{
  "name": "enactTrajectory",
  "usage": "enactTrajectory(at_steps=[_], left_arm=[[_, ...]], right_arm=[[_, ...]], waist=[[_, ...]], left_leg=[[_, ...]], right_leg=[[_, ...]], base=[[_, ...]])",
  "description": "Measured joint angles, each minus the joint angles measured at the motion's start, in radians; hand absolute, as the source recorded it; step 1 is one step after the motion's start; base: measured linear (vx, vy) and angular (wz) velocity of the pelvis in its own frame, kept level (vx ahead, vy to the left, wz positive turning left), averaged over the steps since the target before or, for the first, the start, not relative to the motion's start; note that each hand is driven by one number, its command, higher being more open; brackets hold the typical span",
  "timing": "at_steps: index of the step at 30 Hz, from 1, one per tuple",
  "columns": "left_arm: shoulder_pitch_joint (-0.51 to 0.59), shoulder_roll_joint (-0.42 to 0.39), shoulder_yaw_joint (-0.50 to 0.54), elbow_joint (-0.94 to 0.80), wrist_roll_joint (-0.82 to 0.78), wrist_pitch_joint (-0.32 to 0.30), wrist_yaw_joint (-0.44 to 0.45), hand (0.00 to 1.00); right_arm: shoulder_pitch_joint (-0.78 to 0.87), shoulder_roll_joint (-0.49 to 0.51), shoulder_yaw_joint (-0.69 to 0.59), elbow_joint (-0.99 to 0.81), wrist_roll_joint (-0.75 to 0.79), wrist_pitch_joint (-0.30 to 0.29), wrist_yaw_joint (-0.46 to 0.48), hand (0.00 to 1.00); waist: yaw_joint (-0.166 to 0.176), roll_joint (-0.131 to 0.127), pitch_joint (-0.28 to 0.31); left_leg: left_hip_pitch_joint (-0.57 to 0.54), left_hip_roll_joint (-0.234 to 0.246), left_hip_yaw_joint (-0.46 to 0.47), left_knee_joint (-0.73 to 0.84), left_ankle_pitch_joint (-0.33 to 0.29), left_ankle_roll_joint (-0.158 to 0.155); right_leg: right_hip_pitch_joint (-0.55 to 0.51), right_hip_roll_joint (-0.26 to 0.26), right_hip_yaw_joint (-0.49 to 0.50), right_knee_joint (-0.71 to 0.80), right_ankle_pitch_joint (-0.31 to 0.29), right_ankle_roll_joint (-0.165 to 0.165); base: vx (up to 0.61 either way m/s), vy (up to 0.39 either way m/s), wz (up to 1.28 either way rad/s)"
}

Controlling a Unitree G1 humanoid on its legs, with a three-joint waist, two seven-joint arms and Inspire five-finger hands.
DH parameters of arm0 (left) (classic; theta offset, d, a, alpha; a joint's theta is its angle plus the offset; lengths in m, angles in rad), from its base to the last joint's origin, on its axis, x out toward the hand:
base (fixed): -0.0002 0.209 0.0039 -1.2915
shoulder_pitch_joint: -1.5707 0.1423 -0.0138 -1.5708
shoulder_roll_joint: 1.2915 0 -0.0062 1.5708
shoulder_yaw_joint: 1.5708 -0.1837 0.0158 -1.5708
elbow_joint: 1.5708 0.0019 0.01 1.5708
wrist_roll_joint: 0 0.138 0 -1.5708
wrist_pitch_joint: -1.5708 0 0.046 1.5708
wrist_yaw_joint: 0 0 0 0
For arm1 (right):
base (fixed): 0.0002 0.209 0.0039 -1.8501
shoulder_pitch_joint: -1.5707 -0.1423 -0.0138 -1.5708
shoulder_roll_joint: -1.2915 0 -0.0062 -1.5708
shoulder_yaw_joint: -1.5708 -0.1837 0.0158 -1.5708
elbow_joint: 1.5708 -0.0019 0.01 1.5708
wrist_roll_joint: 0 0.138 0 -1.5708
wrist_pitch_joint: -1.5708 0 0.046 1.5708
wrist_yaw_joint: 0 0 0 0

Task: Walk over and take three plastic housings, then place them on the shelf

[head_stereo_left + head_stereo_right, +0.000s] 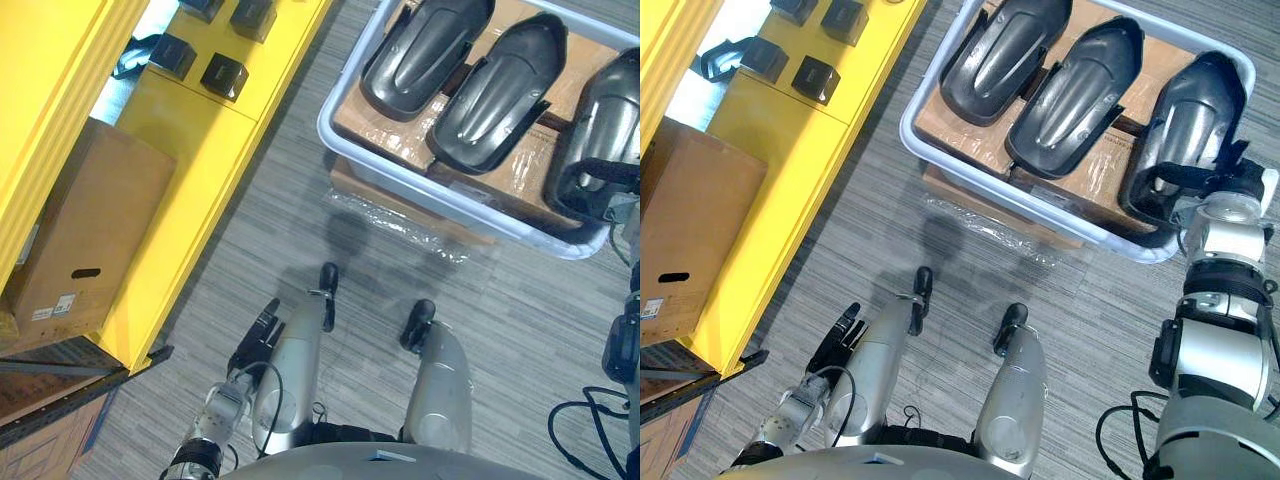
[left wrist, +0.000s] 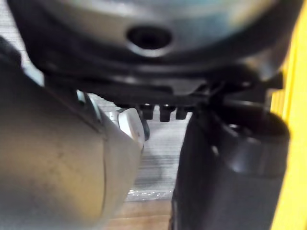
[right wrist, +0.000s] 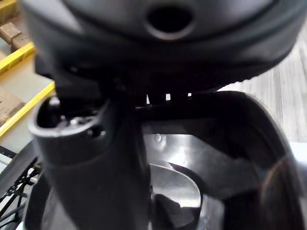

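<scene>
Three housings (image 1: 1075, 95) lie side by side in a tray (image 1: 908, 132) at upper right. The right hand (image 1: 1210, 178) starts to close its fingers at the lower end of the rightmost housing (image 1: 1195, 100). The left hand (image 1: 837, 338) hangs at lower left, fingers straight. The yellow shelf (image 1: 790, 180) at left holds small black boxes (image 1: 816, 78) and a carton (image 1: 690, 230).
</scene>
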Motion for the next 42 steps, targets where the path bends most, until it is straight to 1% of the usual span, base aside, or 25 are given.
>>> enactTrajectory(at_steps=[5, 6, 8, 10, 15, 18, 21, 22, 25, 26, 27, 28, 29, 30, 31, 33, 34, 36, 37, 38, 39, 40, 41, 42], left_arm=[[-0.001, 0.002, 0.004, 0.013, 0.0, -0.009, 0.0, 1.0], [-0.001, 0.001, 0.013, 0.013, -0.004, -0.011, 0.0, 1.0], [-0.004, 0.0, 0.021, 0.013, -0.013, -0.01, 0.0, 1.0], [-0.008, -0.002, 0.023, 0.013, -0.013, -0.01, -0.008, 1.0], [-0.006, -0.002, 0.04, 0.015, -0.011, -0.02, -0.06, 1.0], [-0.006, -0.001, 0.039, 0.014, -0.002, -0.043, -0.084, 1.0], [0.002, 0.0, 0.028, -0.006, 0.01, -0.076, -0.112, 1.0], [0.013, 0.0, 0.016, -0.041, 0.025, -0.094, -0.114, 1.0], [0.073, 0.002, -0.006, -0.215, 0.089, -0.112, -0.114, 1.0], [0.113, 0.004, -0.005, -0.338, 0.125, -0.11, -0.116, 1.0], [0.127, 0.007, -0.006, -0.386, 0.136, -0.106, -0.123, 1.0], [0.152, 0.011, -0.01, -0.468, 0.158, -0.091, -0.153, 1.0], [0.166, 0.017, -0.012, -0.513, 0.175, -0.079, -0.181, 1.0], [0.174, 0.027, -0.029, -0.563, 0.216, -0.066, -0.21, 1.0], [0.175, 0.034, -0.047, -0.59, 0.237, -0.062, -0.219, 1.0], [0.183, 0.043, -0.098, -0.706, 0.286, -0.022, -0.22, 1.0], [0.183, 0.044, -0.111, -0.734, 0.297, -0.014, -0.22, 1.0], [0.158, 0.052, -0.153, -0.833, 0.346, 0.0, -0.22, 1.0], [0.151, 0.054, -0.16, -0.851, 0.361, -0.001, -0.218, 1.0], [0.135, 0.059, -0.173, -0.872, 0.365, -0.001, -0.212, 1.0], [0.125, 0.061, -0.18, -0.877, 0.367, -0.001, -0.21, 1.0], [0.104, 0.064, -0.2, -0.883, 0.368, -0.003, -0.197, 1.0], [0.077, 0.067, -0.216, -0.891, 0.375, -0.004, -0.178, 1.0], [0.064, 0.067, -0.227, -0.895, 0.387, -0.008, -0.169, 1.0]], right_arm=[[0.002, 0.005, -0.028, 0.009, -0.026, 0.01, 0.011, 0.0], [0.005, 0.025, -0.028, 0.011, -0.015, 0.019, 0.01, 0.0], [0.005, 0.042, -0.029, 0.01, 0.012, 0.014, 0.002, 0.0], [0.006, 0.049, -0.029, 0.01, 0.034, 0.016, -0.017, 0.0], [0.05, 0.084, -0.041, 0.009, 0.064, 0.006, -0.088, 0.0], [0.103, 0.134, -0.072, -0.013, 0.062, -0.02, -0.133, 0.0], [0.171, 0.167, -0.105, -0.093, 0.055, -0.068, -0.187, 0.0], [0.204, 0.177, -0.122, -0.14, 0.041, -0.103, -0.211, 0.0], [0.298, 0.207, -0.184, -0.322, -0.045, -0.161, -0.262, 0.0], [0.354, 0.245, -0.211, -0.449, -0.119, -0.189, -0.286, 0.0], [0.382, 0.262, -0.218, -0.503, -0.156, -0.204, -0.296, 0.0], [0.432, 0.297, -0.226, -0.59, -0.228, -0.234, -0.316, 0.0], [0.459, 0.322, -0.227, -0.63, -0.294, -0.262, -0.329, 0.0], [0.492, 0.346, -0.227, -0.667, -0.37, -0.296, -0.344, 0.0], [0.505, 0.357, -0.227, -0.686, -0.401, -0.31, -0.349, 0.0], [0.548, 0.394, -0.223, -0.723, -0.513, -0.378, -0.354, 0.0], [0.56, 0.401, -0.221, -0.73, -0.54, -0.4, -0.357, 0.0], [0.591, 0.404, -0.185, -0.759, -0.598, -0.474, -0.368, 0.0], [0.592, 0.404, -0.173, -0.762, -0.607, -0.493, -0.368, 0.0], [0.592, 0.404, -0.143, -0.771, -0.618, -0.53, -0.366, 0.0], [0.592, 0.404, -0.129, -0.778, -0.619, -0.548, -0.365, 0.0], [0.591, 0.403, -0.1, -0.796, -0.618, -0.578, -0.361, 0.0], [0.59, 0.403, -0.077, -0.82, -0.617, -0.613, -0.356, 0.0], [0.588, 0.403, -0.063, -0.828, -0.616, -0.633, -0.351, 0.0]], waist=[[-0.006, -0.001, -0.001], [-0.006, -0.001, -0.002], [-0.004, -0.002, -0.002], [0.0, -0.002, -0.002], [0.011, -0.016, -0.009], [0.01, -0.019, -0.009], [0.004, -0.021, -0.008], [-0.003, -0.023, -0.007], [-0.019, -0.036, -0.006], [-0.036, -0.052, -0.006], [-0.039, -0.061, -0.008], [-0.046, -0.079, -0.023], [-0.055, -0.094, -0.044], [-0.067, -0.109, -0.078], [-0.069, -0.117, -0.091], [-0.086, -0.138, -0.154], [-0.09, -0.141, -0.172], [-0.105, -0.14, -0.219], [-0.108, -0.137, -0.224], [-0.115, -0.131, -0.245], [-0.116, -0.128, -0.255], [-0.116, -0.119, -0.275], [-0.116, -0.109, -0.286], [-0.116, -0.107, -0.289]], left_leg=[[0.025, 0.005, -0.001, -0.031, 0.016, -0.009], [0.027, 0.006, -0.005, -0.031, 0.017, -0.01], [0.023, 0.006, -0.008, -0.03, 0.018, -0.011], [0.026, 0.006, -0.011, -0.029, 0.019, -0.01], [0.038, 0.01, -0.009, -0.026, 0.018, -0.008], [0.074, 0.023, 0.003, -0.031, 0.016, -0.006], [0.12, 0.024, 0.008, -0.054, 0.016, -0.006], [0.14, 0.024, 0.009, -0.069, 0.018, -0.006], [0.212, 0.022, 0.018, -0.133, 0.032, -0.004], [0.266, 0.022, 0.026, -0.182, 0.045, -0.004], [0.289, 0.022, 0.03, -0.203, 0.049, -0.005], [0.321, 0.023, 0.036, -0.236, 0.056, -0.006], [0.339, 0.023, 0.043, -0.256, 0.061, -0.007], [0.355, 0.022, 0.048, -0.279, 0.064, -0.007], [0.369, 0.022, 0.054, -0.293, 0.065, -0.007], [0.419, 0.013, 0.066, -0.348, 0.072, -0.006], [0.429, 0.011, 0.066, -0.362, 0.074, -0.007], [0.468, 0.004, 0.07, -0.398, 0.079, -0.006], [0.481, 0.004, 0.071, -0.404, 0.079, -0.006], [0.502, 0.005, 0.074, -0.422, 0.081, -0.007], [0.513, 0.005, 0.076, -0.431, 0.083, -0.009], [0.528, 0.006, 0.082, -0.448, 0.087, -0.009], [0.544, 0.007, 0.088, -0.462, 0.091, -0.009], [0.553, 0.006, 0.093, -0.47, 0.094, -0.008]], right_leg=[[0.012, 0.004, -0.005, -0.006, -0.001, -0.003], [0.02, 0.005, -0.015, -0.008, -0.002, -0.005], [0.022, 0.005, -0.023, -0.009, -0.003, -0.006], [0.034, 0.005, -0.031, -0.011, -0.002, -0.006], [0.066, 0.012, -0.041, -0.031, 0.001, -0.002], [0.118, 0.023, -0.054, -0.06, 0.006, -0.002], [0.165, 0.031, -0.055, -0.095, 0.009, 0.002], [0.186, 0.036, -0.055, -0.117, 0.015, 0.005], [0.253, 0.049, -0.053, -0.193, 0.043, 0.011], [0.307, 0.059, -0.053, -0.249, 0.067, 0.014], [0.328, 0.063, -0.052, -0.274, 0.077, 0.014], [0.361, 0.07, -0.053, -0.319, 0.095, 0.016], [0.377, 0.071, -0.052, -0.35, 0.106, 0.018], [0.397, 0.074, -0.055, -0.388, 0.121, 0.02], [0.411, 0.076, -0.054, -0.41, 0.129, 0.021], [0.468, 0.087, -0.057, -0.494, 0.162, 0.032], [0.479, 0.088, -0.061, -0.511, 0.169, 0.033], [0.519, 0.087, -0.077, -0.55, 0.184, 0.044], [0.527, 0.087, -0.079, -0.551, 0.185, 0.045], [0.538, 0.087, -0.08, -0.551, 0.186, 0.046], [0.543, 0.087, -0.08, -0.551, 0.187, 0.048], [0.546, 0.087, -0.079, -0.551, 0.188, 0.05], [0.552, 0.086, -0.078, -0.551, 0.191, 0.054], [0.556, 0.085, -0.078, -0.551, 0.191, 0.054]], base=[[0.0, -0.041, 0.0], [-0.01, -0.029, 0.11], [-0.01, -0.017, 0.12], [-0.01, -0.001, 0.13], [0.0, 0.009, 0.06], [0.01, 0.002, 0.03], [0.0, 0.001, -0.01], [0.03, 0.013, -0.04], [0.06, 0.016, -0.12], [0.09, 0.0, -0.17], [0.14, -0.01, -0.19], [0.12, -0.008, -0.17], [0.16, 0.0, -0.16], [0.12, 0.01, -0.16], [0.15, 0.009, -0.16], [0.15, -0.011, -0.12], [0.18, -0.01, -0.03], [0.15, 0.003, -0.01], [0.08, 0.004, -0.03], [0.05, 0.001, -0.06], [0.08, 0.0, -0.12], [0.05, 0.0, -0.14], [0.04, 0.004, -0.14], [0.02, 0.014, -0.14]])
